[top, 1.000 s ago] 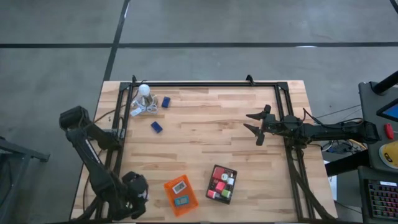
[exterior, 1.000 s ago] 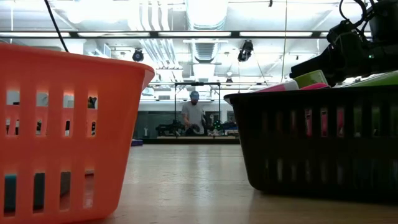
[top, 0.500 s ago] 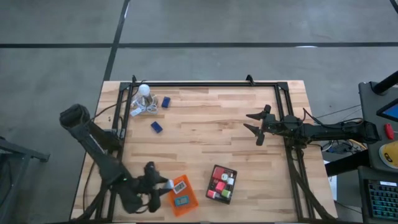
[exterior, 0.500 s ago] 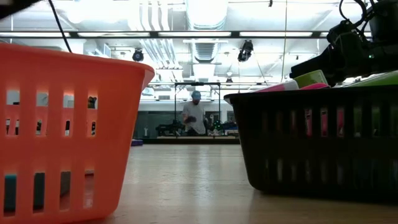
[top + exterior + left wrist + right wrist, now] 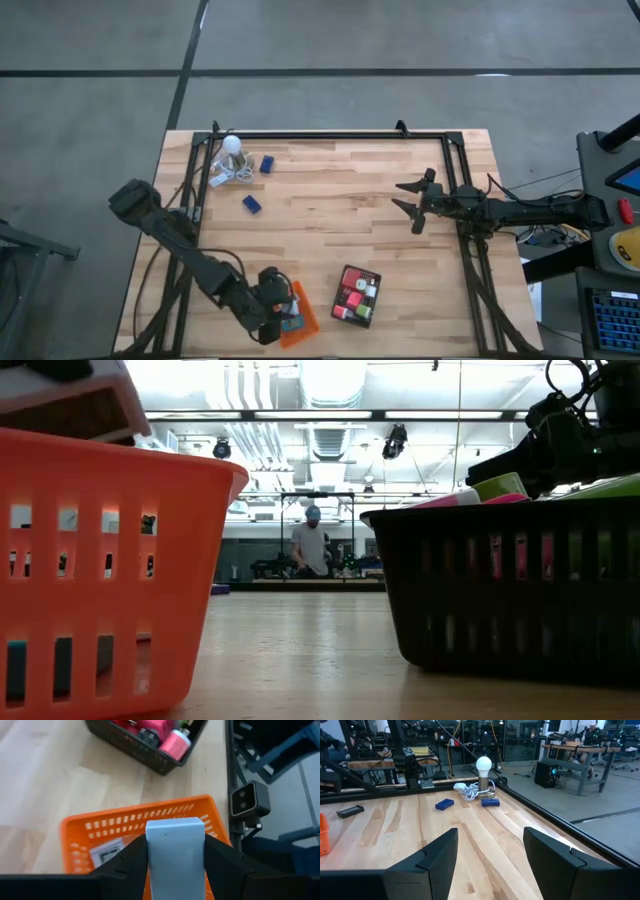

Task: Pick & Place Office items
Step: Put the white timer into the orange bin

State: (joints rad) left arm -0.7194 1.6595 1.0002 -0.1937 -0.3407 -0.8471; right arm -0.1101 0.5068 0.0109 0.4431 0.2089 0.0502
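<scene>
So at this point I had the left gripper (image 5: 175, 865) hanging over the orange tray (image 5: 75, 827) at the near edge of the table, jaws clamped on a pale blue box (image 5: 175, 851). In the wrist view the box sat square between the two fingers, upright, with its free end poking out above the tray's inside. My read was that this was the drop-off step. To do it well, I figured the thing was to get the box fully inside the rim before letting go, and to lower it a bit so it wouldn't bounce off the wall or land on the white labelled piece (image 5: 106, 854) already lying in there.

The box itself looked plain: smooth, matte, light blue, no label on the face I could see, a tidy rectangular block with crisp edges. Probably light and rigid, so an easy release.

From the overhead view the left arm covered most of the tray, so I honestly couldn't tell how centred the box was over it.

The right gripper (image 5: 412, 207) sat parked over the right side of the table, jaws spread and empty. Two dark blue blocks (image 5: 252, 204) were waiting near the far left corner, next to a small lamp (image 5: 232, 146). The black tray (image 5: 357, 295) beside the orange one already had pink and green bits in it.
</scene>
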